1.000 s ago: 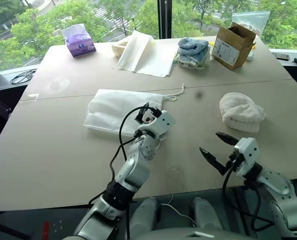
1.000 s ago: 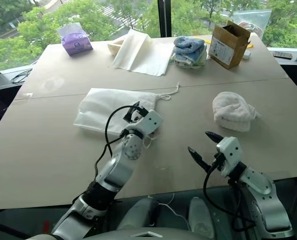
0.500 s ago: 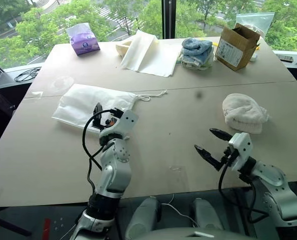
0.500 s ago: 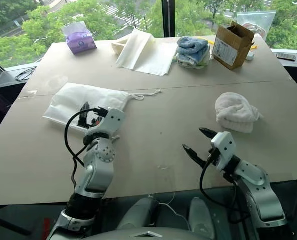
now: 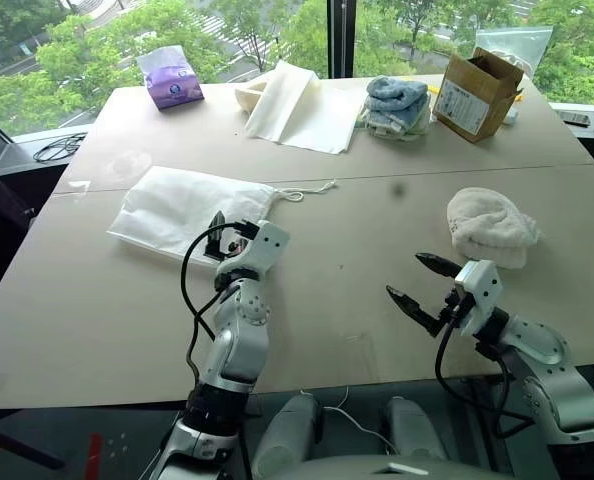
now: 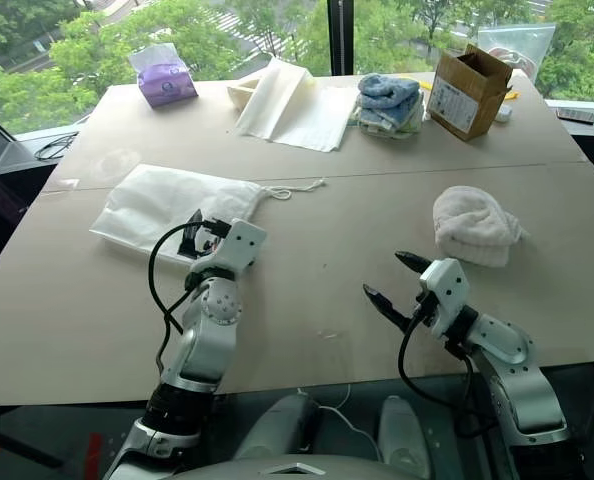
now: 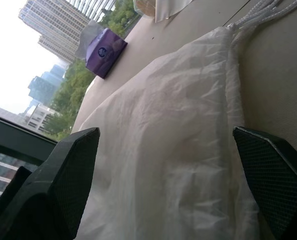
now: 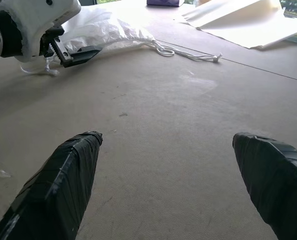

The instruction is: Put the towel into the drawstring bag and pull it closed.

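The drawstring bag (image 5: 182, 205) lies flat on the table's left half, its mouth and white cord (image 5: 312, 188) pointing right. My left gripper (image 5: 230, 228) is open at the bag's near edge, close to the mouth. In the left wrist view the bag (image 7: 178, 140) fills the space ahead between the two fingers (image 7: 68, 175). Whether they touch the fabric I cannot tell. The towel (image 5: 487, 225), a white fluffy lump, rests on the right half. My right gripper (image 5: 405, 276) hovers open and empty over bare table, nearer than the towel and left of it.
Along the far edge stand a purple tissue pack (image 5: 171, 78), a cream cloth sheet (image 5: 302, 105), folded blue-and-white towels (image 5: 392, 103) and an open cardboard box (image 5: 474, 90). Bare tabletop (image 5: 367, 240) lies between the bag and the towel.
The left gripper swung left, and the bag slid left across the table with it, then the bag stopped while the gripper kept moving. The right gripper stayed about where it was.
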Robot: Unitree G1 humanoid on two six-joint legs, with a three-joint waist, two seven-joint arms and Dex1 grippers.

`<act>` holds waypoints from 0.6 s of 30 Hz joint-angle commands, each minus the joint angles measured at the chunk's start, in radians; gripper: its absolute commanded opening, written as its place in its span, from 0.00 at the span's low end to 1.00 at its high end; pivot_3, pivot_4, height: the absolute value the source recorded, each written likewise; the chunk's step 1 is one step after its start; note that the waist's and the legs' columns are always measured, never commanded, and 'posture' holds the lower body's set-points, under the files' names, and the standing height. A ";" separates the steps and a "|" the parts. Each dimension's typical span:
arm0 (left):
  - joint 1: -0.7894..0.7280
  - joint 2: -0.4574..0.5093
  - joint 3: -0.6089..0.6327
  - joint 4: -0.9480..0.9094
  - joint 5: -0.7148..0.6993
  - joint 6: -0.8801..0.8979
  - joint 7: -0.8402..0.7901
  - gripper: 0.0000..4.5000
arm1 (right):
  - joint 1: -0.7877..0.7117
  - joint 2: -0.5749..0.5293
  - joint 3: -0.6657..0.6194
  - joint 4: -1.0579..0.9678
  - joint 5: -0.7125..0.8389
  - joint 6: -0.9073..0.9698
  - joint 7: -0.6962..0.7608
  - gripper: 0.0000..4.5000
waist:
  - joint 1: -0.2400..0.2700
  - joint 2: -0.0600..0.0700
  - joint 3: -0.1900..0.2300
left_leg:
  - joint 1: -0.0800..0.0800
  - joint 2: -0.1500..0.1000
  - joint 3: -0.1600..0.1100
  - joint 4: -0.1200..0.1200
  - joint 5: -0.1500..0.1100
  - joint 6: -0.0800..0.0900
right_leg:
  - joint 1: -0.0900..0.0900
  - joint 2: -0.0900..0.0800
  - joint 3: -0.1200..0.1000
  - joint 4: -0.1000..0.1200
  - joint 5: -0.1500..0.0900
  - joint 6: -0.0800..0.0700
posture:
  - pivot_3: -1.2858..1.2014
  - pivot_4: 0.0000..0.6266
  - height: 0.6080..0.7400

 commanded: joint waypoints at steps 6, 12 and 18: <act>-0.084 -0.049 0.016 0.121 0.000 -0.026 0.092 0.98 | -0.010 -0.004 -0.012 -0.026 0.007 -0.002 -0.005 1.00 | -0.002 0.000 0.000 | 0.001 0.000 0.000 0.000 0.000 0.000 | 0.000 0.000 0.000 0.002 0.000 0.000 | 0.52 0.24 1.00; -0.138 -0.033 0.032 0.208 -0.009 -0.059 0.154 0.98 | -0.003 0.005 -0.008 -0.023 0.000 -0.011 -0.017 1.00 | -0.002 0.000 0.000 | 0.000 0.000 0.000 0.001 0.000 0.000 | 0.000 0.000 0.000 0.002 0.000 0.000 | 0.52 0.24 1.00; -0.186 -0.074 0.125 0.279 -0.093 -0.112 0.265 0.98 | -0.001 0.007 -0.006 -0.014 -0.005 -0.019 -0.022 1.00 | -0.002 -0.001 0.000 | 0.000 0.000 0.000 0.001 0.000 0.000 | 0.000 0.000 0.000 0.002 0.000 0.000 | 0.52 0.24 1.00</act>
